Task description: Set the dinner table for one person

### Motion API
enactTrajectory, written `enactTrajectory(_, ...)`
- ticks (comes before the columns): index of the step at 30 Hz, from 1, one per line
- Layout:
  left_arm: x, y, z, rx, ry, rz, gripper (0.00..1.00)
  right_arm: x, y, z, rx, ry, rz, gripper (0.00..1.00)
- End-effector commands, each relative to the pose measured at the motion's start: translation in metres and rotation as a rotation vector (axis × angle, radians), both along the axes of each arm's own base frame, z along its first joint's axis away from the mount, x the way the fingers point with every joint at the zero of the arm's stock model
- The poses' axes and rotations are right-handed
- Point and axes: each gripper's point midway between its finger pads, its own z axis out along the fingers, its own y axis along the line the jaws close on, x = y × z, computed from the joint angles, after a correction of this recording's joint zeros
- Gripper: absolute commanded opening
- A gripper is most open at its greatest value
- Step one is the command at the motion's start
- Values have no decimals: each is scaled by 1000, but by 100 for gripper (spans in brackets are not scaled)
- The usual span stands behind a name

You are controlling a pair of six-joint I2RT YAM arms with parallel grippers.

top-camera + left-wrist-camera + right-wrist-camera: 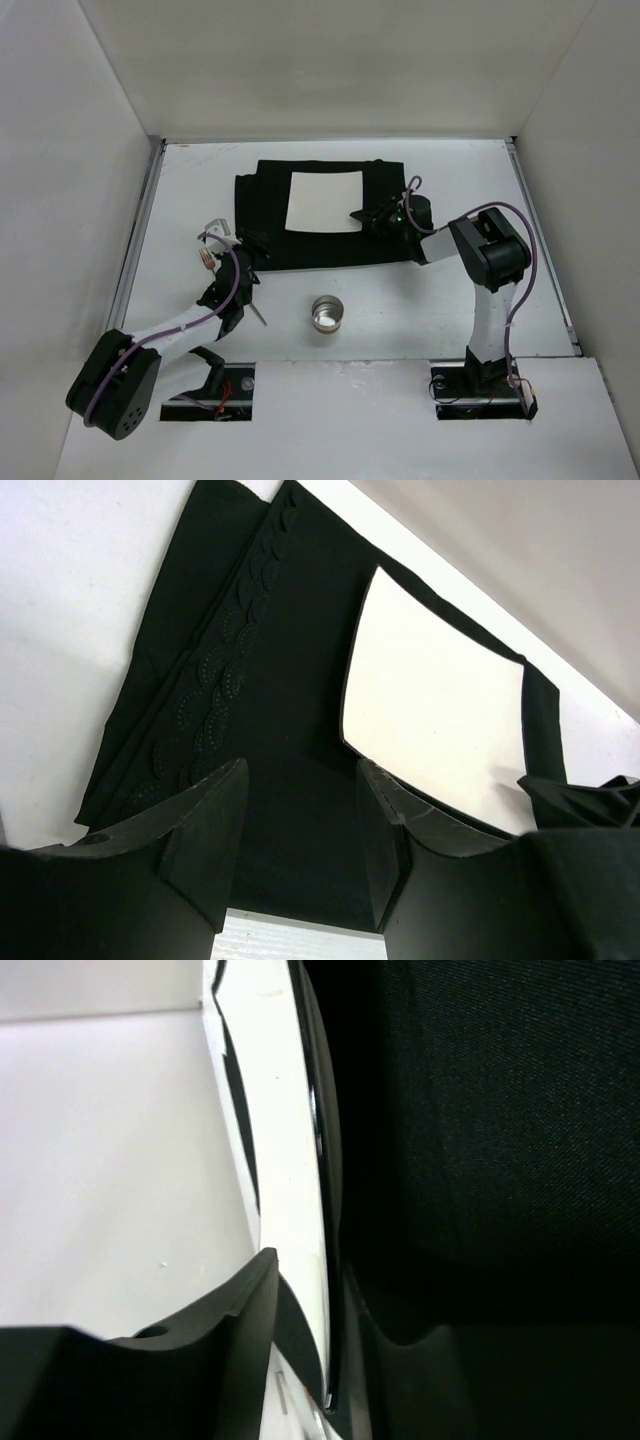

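Dinner table (pixel 420 300): white tabletop, walled left, far and right, carrying everything below.
Black mat (pixel 265 215): far centre of the tabletop.
White square plate (pixel 320 200): flat on the mat, toward its far middle.
Right gripper (pixel 310 1265): at the plate's right edge, rim between its jaws; cannot tell whether clenched or released.
Left gripper (pixel 300 775): by the mat's near-left corner, released, nothing between its jaws.
Metal cup (pixel 327 315): near centre, off the mat.
Fork (pixel 207 260): just left of the left gripper.
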Motion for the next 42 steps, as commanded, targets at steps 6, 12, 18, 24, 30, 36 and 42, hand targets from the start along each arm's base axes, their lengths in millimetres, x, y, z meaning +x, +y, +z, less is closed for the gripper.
enactTrajectory(6,-6,-3,26,50,-39,54,45,15,-29,37,-142,-109,-56,52)
enactTrajectory(12,-31,2,27,147,17,76,44,24,-57,38,-280,-119,-108,56)
enactTrajectory(18,-62,24,3,168,155,91,44,24,-63,22,-364,-80,-86,61)
enactTrajectory(24,-89,35,-23,191,324,65,36,-2,-94,44,-437,-122,-198,57)
enactTrajectory(30,-110,41,-54,170,525,75,32,-37,-111,84,-581,-243,-268,16)
enactTrajectory(36,-110,25,-69,172,620,35,32,-72,-87,102,-646,-346,-200,18)
enactTrajectory(42,-111,21,-77,204,688,36,32,-81,-80,90,-634,-348,-167,33)
